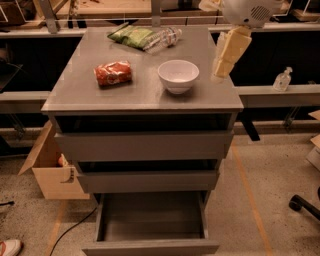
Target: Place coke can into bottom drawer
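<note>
The coke can point(113, 73) lies on its side on the left part of the grey cabinet's top point(75, 95). The bottom drawer point(150, 246) is pulled out, and its grey interior holds nothing. My gripper point(220, 69) hangs from the white arm point(246, 11) above the right edge of the cabinet top, just right of the white bowl point(178, 75). It is well to the right of the can and holds nothing that I can see.
A green snack bag point(131, 36) and a clear plastic bottle point(163, 38) lie at the back of the top. The two upper drawers stand slightly open. A cardboard box point(50, 172) is on the floor at left. A chair caster point(299, 203) is at right.
</note>
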You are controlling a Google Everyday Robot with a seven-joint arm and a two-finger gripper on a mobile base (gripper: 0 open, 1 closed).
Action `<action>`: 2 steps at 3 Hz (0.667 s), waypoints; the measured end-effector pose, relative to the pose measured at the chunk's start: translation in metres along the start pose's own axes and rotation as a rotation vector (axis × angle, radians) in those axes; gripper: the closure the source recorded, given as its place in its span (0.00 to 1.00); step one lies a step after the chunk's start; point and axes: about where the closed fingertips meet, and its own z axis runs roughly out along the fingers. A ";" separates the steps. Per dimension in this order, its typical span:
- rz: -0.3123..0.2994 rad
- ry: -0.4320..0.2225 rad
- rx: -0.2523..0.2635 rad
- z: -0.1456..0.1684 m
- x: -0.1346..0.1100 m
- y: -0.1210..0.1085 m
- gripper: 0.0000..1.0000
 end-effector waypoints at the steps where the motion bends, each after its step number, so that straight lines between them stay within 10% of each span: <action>1: -0.004 -0.003 0.001 0.004 -0.003 -0.003 0.00; 2: -0.033 0.027 -0.019 0.017 -0.012 -0.016 0.00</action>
